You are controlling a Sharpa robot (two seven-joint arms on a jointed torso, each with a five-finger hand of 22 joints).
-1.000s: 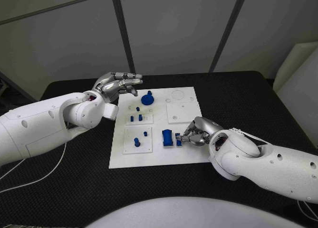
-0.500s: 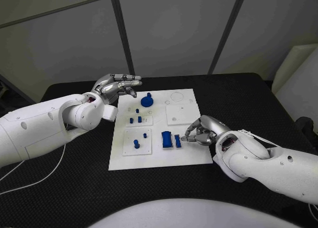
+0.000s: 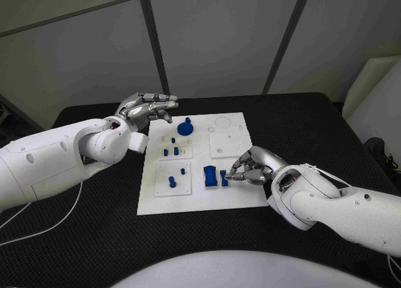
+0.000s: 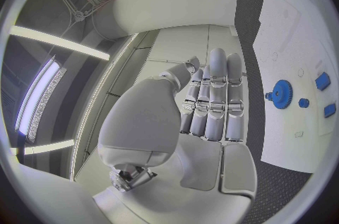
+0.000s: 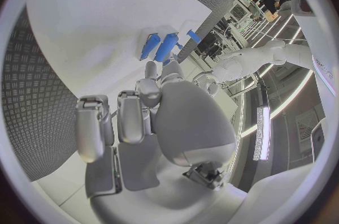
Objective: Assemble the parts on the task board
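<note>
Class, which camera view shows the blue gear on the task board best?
The head view: the blue gear sits unobstructed at the task board's far end. The left wrist view shows it too, distorted near the rim. I cannot pick it out in the right wrist view.

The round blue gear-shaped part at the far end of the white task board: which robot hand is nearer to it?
Left. The left robot hand hovers just beside the round blue gear-shaped part, off the white task board. The right robot hand is over the board's near side.

Grey wall panels [image 3: 222,42] w/ dark seams, black table [image 3: 96,234]
</note>
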